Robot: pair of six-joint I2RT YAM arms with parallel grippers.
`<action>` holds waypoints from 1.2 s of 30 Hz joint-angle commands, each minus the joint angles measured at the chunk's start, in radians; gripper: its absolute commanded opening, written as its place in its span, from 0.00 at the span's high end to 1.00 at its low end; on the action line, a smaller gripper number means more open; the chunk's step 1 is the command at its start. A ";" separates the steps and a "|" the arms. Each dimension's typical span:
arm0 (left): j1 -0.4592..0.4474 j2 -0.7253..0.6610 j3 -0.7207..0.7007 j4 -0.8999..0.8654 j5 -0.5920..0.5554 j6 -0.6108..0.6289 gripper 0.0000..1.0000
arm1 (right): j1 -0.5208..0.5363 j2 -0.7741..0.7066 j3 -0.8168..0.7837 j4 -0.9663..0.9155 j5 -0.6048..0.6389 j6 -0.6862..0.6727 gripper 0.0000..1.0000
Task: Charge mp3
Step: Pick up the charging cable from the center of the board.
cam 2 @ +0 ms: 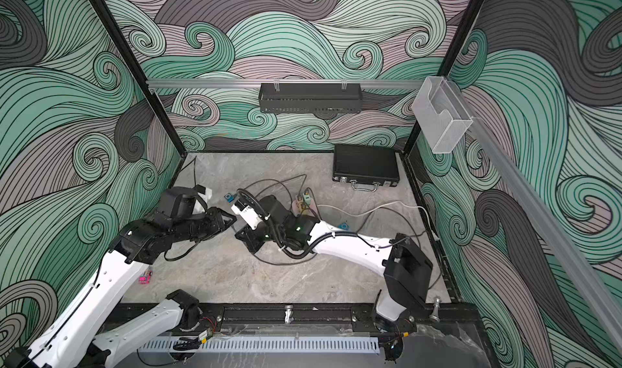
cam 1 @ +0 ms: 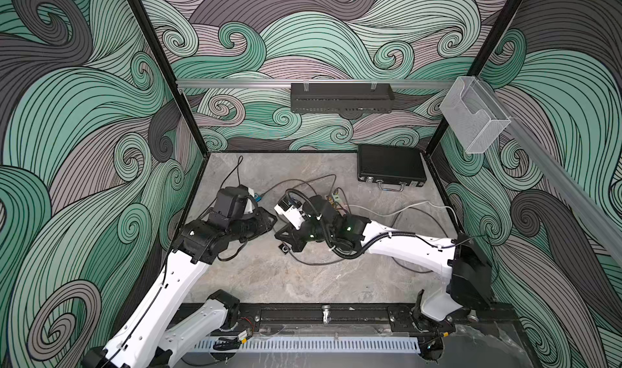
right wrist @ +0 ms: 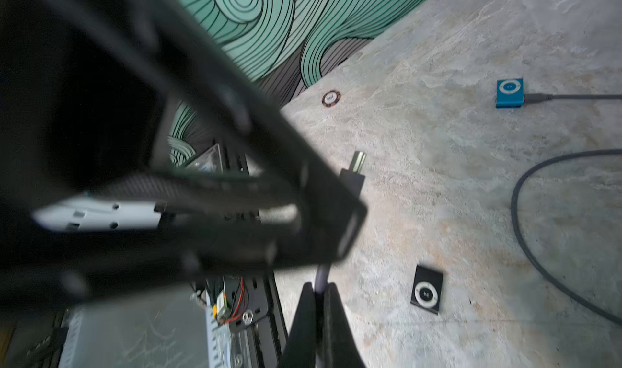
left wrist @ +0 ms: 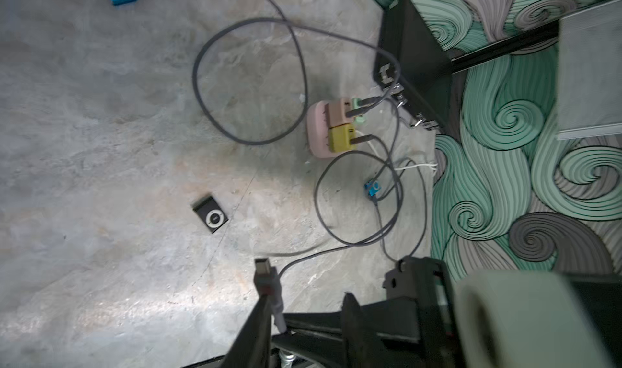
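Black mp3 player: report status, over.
Right gripper shut on charging cable behind the plug. Left gripper open beside plug. Black mp3 player flat on table, unplugged. Nothing between plug and player.

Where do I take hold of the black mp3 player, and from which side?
Pinch the black mp3 player across its two long edges, coming straight down from above. It lies flat, face up, on the table, so probably only those thin edges give opposing faces.
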 commanded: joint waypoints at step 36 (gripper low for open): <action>0.030 -0.114 -0.105 0.168 0.693 0.320 0.66 | -0.160 -0.241 -0.044 -0.166 -0.562 -0.097 1.00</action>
